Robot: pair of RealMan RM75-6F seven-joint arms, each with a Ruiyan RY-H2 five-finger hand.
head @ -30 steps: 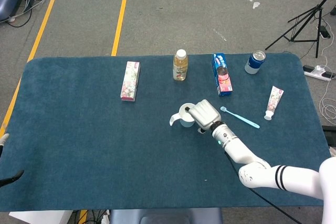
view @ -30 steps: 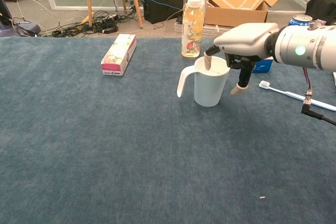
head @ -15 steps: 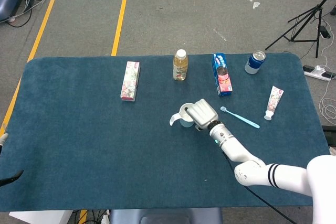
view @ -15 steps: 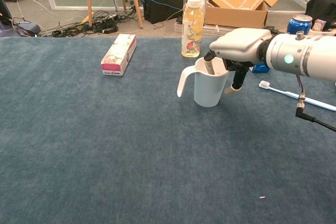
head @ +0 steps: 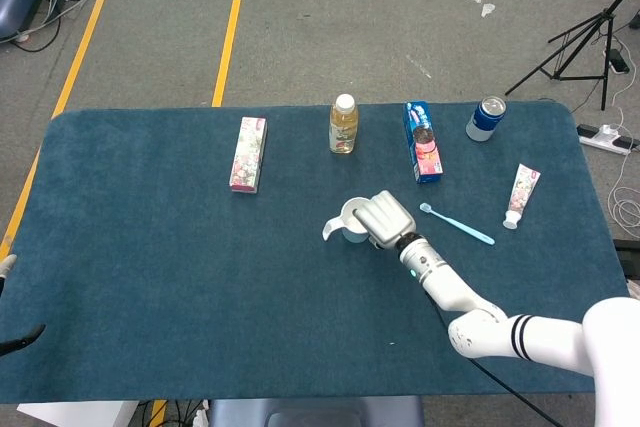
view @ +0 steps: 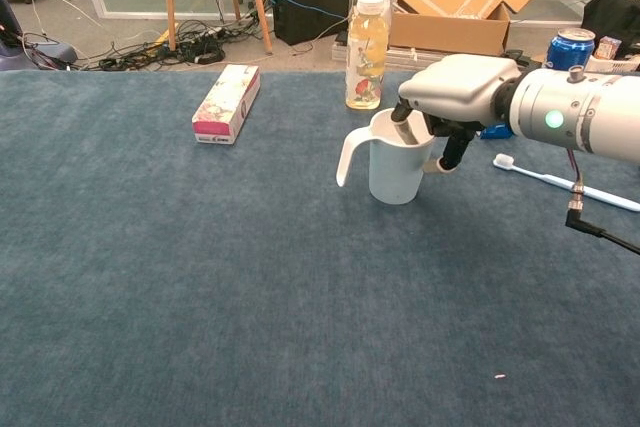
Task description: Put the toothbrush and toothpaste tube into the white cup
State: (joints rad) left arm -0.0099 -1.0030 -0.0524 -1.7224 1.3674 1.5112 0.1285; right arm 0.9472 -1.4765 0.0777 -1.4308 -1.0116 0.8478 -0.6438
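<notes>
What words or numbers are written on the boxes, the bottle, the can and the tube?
None can be read.
Pink box: print too blurred.
Bottle: label too small.
Blue box: picture only, words blurred.
Blue can: no readable text.
Toothpaste tube: print too small.
White cup: plain.
</notes>
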